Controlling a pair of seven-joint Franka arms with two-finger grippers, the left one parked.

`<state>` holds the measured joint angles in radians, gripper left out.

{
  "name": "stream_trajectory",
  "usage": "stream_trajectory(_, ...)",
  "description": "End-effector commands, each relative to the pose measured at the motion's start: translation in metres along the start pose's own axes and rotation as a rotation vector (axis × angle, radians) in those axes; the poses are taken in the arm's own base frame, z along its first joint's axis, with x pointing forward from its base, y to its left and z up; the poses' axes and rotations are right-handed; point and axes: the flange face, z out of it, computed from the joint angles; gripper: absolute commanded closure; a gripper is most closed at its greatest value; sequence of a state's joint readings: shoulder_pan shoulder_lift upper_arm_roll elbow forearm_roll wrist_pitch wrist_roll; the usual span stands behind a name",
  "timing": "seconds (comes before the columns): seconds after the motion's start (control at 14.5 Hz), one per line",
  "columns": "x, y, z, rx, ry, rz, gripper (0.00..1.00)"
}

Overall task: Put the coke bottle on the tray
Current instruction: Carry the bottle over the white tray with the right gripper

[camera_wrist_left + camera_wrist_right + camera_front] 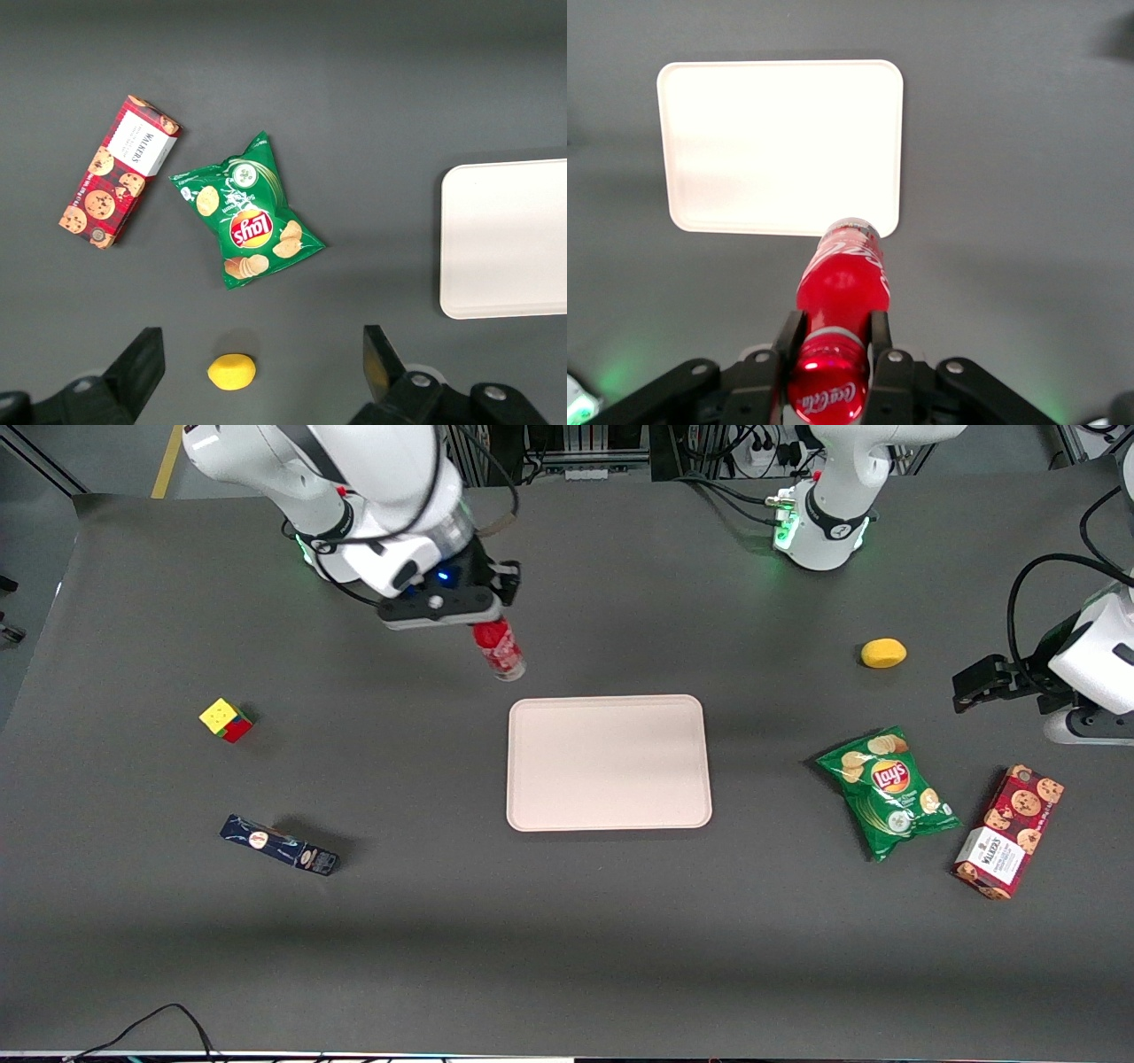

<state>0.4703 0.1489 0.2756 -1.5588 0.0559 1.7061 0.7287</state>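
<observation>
My gripper [485, 627] is shut on the neck of the coke bottle [498, 650], a slim red bottle with a red cap and a clear base. It holds the bottle in the air, hanging base down and slightly tilted. In the right wrist view the fingers [788, 335] clamp the bottle [843, 282] just under its cap. The pale pinkish-beige tray [609, 763] lies flat on the table, nearer to the front camera than the bottle. The bottle's base hangs just outside the tray's rim [780, 228].
A colour cube [226, 719] and a dark blue box [279, 845] lie toward the working arm's end. A yellow lemon [883, 653], a green chips bag [889, 790] and a red cookie box [1009, 831] lie toward the parked arm's end.
</observation>
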Motion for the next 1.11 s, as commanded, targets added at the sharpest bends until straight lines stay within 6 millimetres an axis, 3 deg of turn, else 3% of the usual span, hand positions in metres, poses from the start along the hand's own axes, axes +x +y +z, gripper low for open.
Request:
stream_trajectory(0.0, 0.026, -0.018, 0.064, -0.024, 0.013, 0.012, 1.0)
stream_trajectory(0.14, 0.03, -0.02, 0.099, -0.04, 0.046, -0.007, 1.0)
stream_trajectory(0.41, 0.038, -0.03, 0.148, -0.06, 0.075, -0.005, 1.0)
stream_trajectory(0.76, 0.048, -0.033, 0.194, -0.103, 0.109, -0.011, 1.0)
stream_trajectory(1.04, 0.04, -0.032, 0.233, -0.036, 0.151, -0.039, 1.0)
